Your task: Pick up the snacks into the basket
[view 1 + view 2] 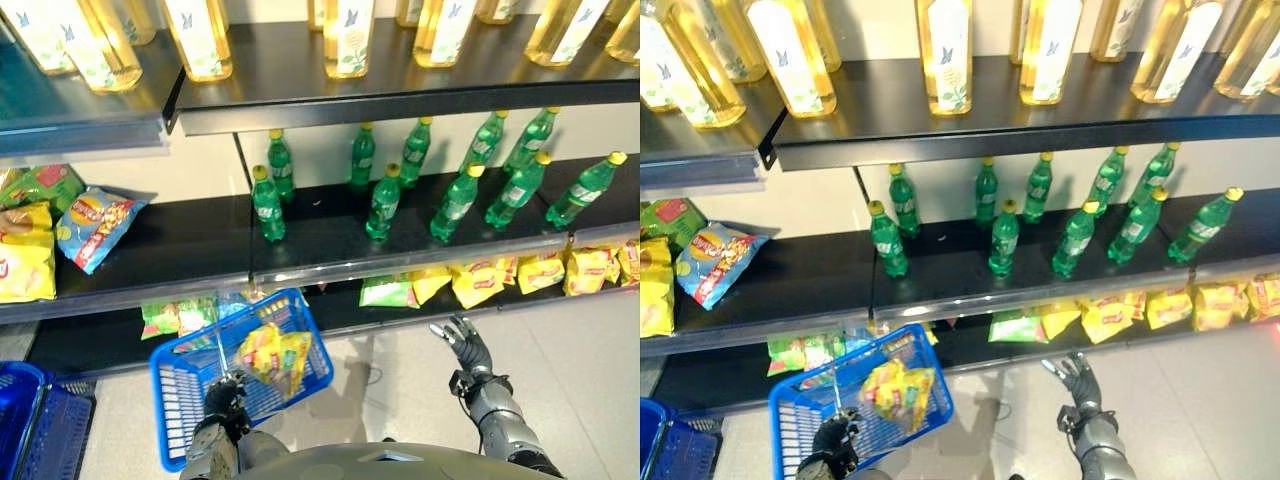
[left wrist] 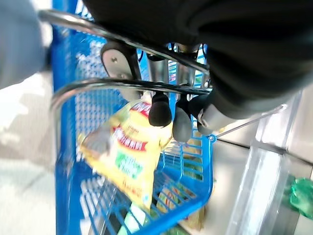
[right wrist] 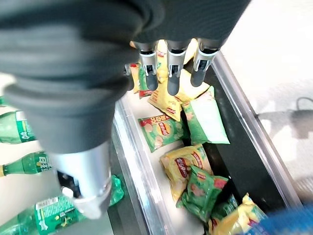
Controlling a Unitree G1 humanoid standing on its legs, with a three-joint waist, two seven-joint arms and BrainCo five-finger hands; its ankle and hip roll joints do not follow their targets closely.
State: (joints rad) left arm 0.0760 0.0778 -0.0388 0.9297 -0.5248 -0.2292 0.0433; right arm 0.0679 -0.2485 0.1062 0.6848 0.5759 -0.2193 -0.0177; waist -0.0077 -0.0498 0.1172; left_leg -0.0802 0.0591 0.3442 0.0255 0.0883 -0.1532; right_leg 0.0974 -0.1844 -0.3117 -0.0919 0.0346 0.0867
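Inside basket [image 1: 300, 325], yellow snack bag [image 1: 272, 358]

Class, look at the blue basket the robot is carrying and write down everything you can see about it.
The blue basket looks like plastic, with open mesh walls and thin metal wire handles. It hangs tilted in front of the bottom shelf, carried by the left hand, whose fingers are curled round the handles. Inside lies a yellow snack bag with red and green print, leaning against the wall. Through the mesh, green and yellow bags show on the shelf behind it.
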